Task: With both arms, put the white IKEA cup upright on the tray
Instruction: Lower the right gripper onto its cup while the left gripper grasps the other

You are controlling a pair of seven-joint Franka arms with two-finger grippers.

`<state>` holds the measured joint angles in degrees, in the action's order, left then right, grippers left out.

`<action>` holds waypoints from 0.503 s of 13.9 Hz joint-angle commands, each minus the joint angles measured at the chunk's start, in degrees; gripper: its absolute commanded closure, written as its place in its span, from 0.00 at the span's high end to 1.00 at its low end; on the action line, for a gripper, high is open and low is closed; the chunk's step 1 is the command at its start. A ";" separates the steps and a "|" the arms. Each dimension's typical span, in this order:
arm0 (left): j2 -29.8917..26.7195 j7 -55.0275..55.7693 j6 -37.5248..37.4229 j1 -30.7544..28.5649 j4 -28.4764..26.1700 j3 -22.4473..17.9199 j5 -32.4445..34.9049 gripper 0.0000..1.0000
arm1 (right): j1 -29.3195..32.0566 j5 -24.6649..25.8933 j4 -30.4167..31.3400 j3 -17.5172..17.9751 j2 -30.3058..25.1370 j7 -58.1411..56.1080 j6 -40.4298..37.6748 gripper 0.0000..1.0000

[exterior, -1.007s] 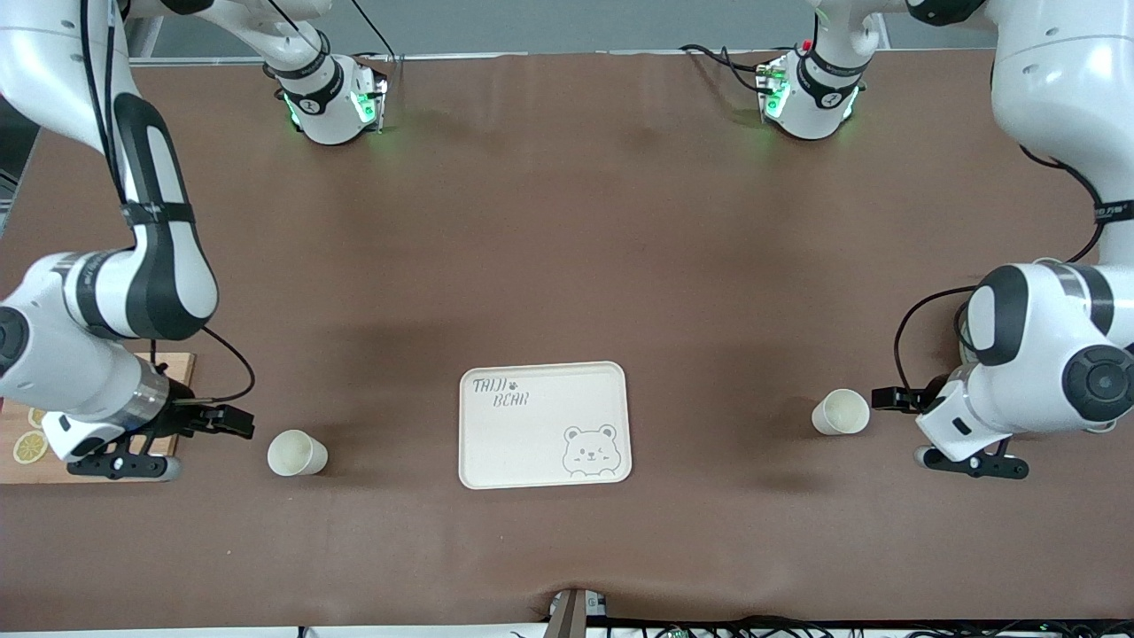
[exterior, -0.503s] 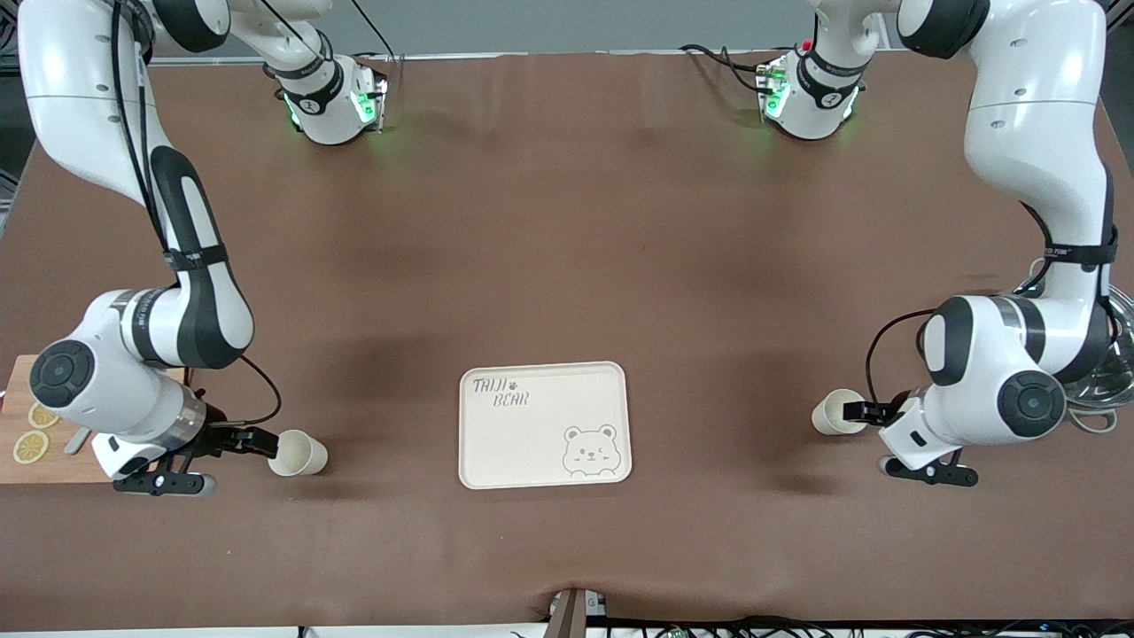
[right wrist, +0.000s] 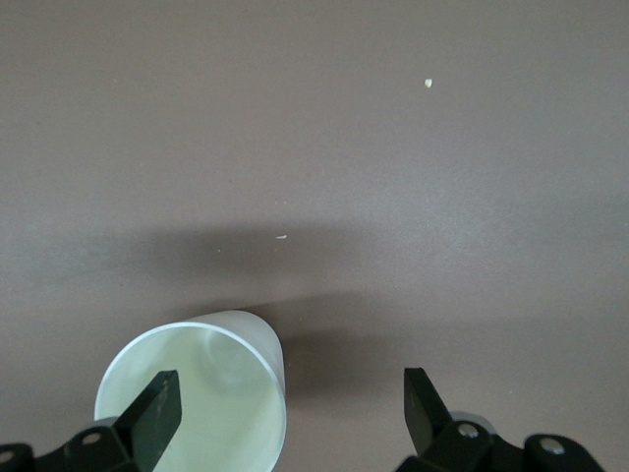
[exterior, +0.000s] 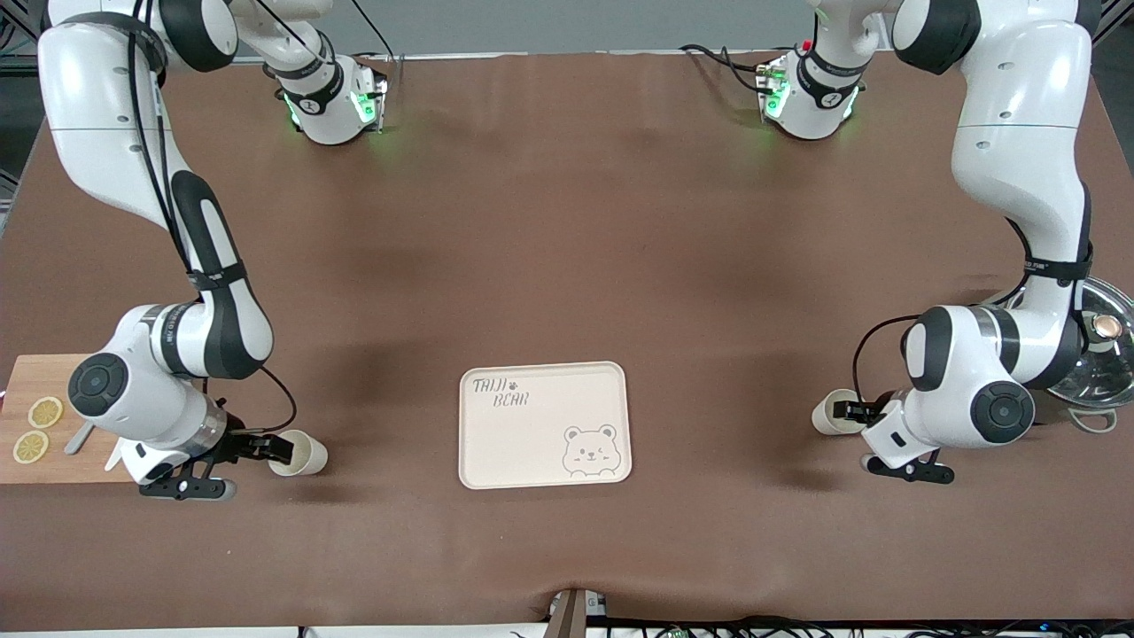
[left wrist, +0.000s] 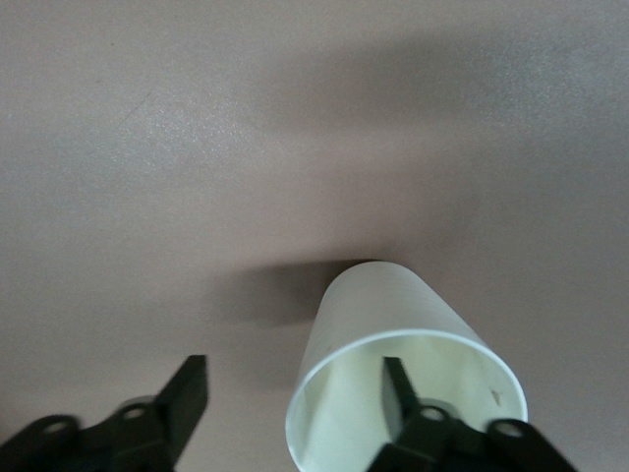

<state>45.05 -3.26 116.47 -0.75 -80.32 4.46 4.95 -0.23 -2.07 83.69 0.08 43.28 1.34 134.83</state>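
Two cups (exterior: 299,453) (exterior: 833,413), wrist views show one finger (left wrist: 398,388) (right wrist: 155,408) inside each

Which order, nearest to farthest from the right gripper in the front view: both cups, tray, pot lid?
From the right gripper:
1. Cup it has a finger in, right arm's end.
2. Tray, mid-table.
3. Second cup, at the left gripper.
4. Pot lid, at the table edge, left arm's end.
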 commanded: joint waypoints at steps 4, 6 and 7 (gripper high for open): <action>-0.84 -1.84 0.34 -0.04 -0.54 0.20 0.50 0.00 | -0.65 -0.65 -1.25 0.01 2.33 -0.29 0.08 1.00; -0.93 -1.92 0.25 -0.04 -0.45 0.29 0.50 0.00 | -0.83 -0.65 -1.16 0.01 2.51 -0.29 0.08 1.00; -0.93 -1.92 0.25 -0.04 -0.45 0.29 0.50 0.00 | -1.00 -0.65 -1.16 0.01 2.95 -0.20 0.08 1.00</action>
<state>44.80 -4.50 116.37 -0.75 -80.20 4.77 4.90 -0.92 -2.07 83.68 0.10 45.07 1.34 134.85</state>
